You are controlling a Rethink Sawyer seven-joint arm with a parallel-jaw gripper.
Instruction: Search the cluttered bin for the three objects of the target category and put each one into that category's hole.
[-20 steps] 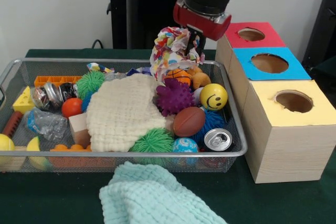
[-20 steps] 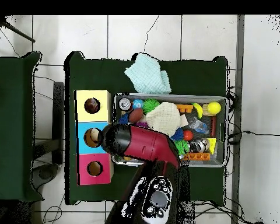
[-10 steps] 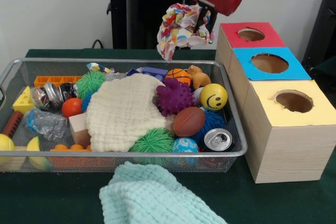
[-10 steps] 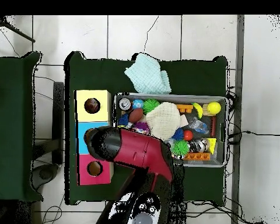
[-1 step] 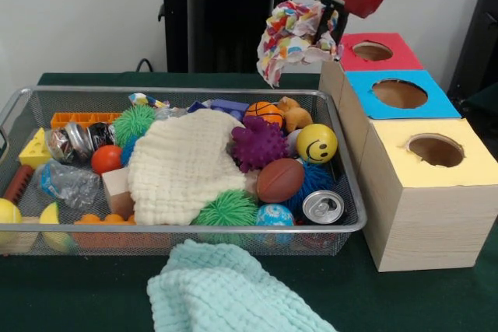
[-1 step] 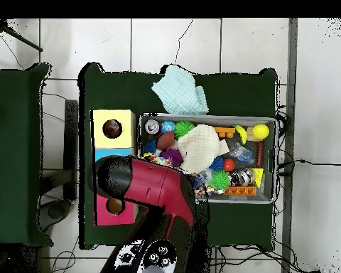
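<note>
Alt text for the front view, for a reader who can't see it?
The gripper holds a multicoloured cloth in the air beside the red box, with blue and yellow boxes nearer. A wire bin of toys sits alongside.

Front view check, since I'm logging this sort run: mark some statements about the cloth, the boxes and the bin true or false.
1. The gripper holds a multicoloured cloth in the air. True.
2. The cloth hangs over the yellow box. False: it hangs beside the red box, the farthest one.
3. A cream cloth lies in the wire bin. True.
4. The silver can stands on the blue box. False: it lies in the bin.
5. A mint cloth lies outside the bin. True.
</note>
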